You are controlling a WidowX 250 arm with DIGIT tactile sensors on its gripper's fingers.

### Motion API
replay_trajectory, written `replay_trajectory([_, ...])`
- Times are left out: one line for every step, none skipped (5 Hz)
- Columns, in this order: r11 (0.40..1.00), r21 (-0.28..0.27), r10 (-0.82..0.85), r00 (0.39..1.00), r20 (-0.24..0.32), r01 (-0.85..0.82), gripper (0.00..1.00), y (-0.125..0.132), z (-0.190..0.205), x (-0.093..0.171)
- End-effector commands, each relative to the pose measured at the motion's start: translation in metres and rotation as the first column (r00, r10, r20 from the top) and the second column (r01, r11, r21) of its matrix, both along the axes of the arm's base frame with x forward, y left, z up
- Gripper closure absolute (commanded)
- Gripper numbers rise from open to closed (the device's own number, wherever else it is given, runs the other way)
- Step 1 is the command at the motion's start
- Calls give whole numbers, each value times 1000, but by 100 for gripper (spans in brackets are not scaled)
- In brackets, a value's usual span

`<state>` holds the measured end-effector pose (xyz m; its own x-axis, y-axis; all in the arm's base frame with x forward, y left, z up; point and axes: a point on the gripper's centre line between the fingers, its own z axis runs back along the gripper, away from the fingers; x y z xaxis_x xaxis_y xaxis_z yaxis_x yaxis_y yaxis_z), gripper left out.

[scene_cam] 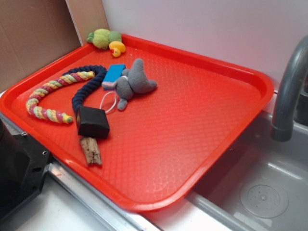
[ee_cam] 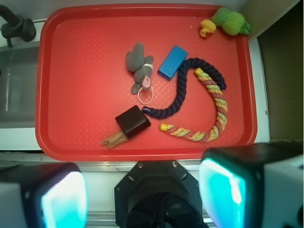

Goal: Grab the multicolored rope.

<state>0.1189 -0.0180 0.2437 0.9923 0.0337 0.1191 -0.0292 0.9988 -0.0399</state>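
The end effector (ee_cam: 142,194) is hovering high above the near edge of the red tray (ee_cam: 85,137), its two fingers (ee_cam: 228,190) standing wide apart and gripping nothing. In the wrist view the multicolored rope (ee_cam: 216,111) is lying at about four o'clock on the tray, bending like a hook: its long axis is running from twelve toward six o'clock, then its lower end is curling toward nine. A navy rope (ee_cam: 183,92) is arching just beside it, touching near the top. The tray is sitting on a desk beside a steel sink (scene_cam: 269,192) with a grey faucet (scene_cam: 288,86).
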Motion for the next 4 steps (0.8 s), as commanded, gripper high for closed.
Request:
replay_trajectory([1000, 0, 0, 1000, 0, 0, 0, 0, 0, 0])
replay_trajectory([967, 108, 244, 956, -161, -229, 0, 50, -50, 16])
replay_trajectory([883, 63, 469, 874, -127, -465, 0, 97, -101, 20])
replay_trajectory([737, 52, 676, 736, -35, -674, 0, 115, -143, 8])
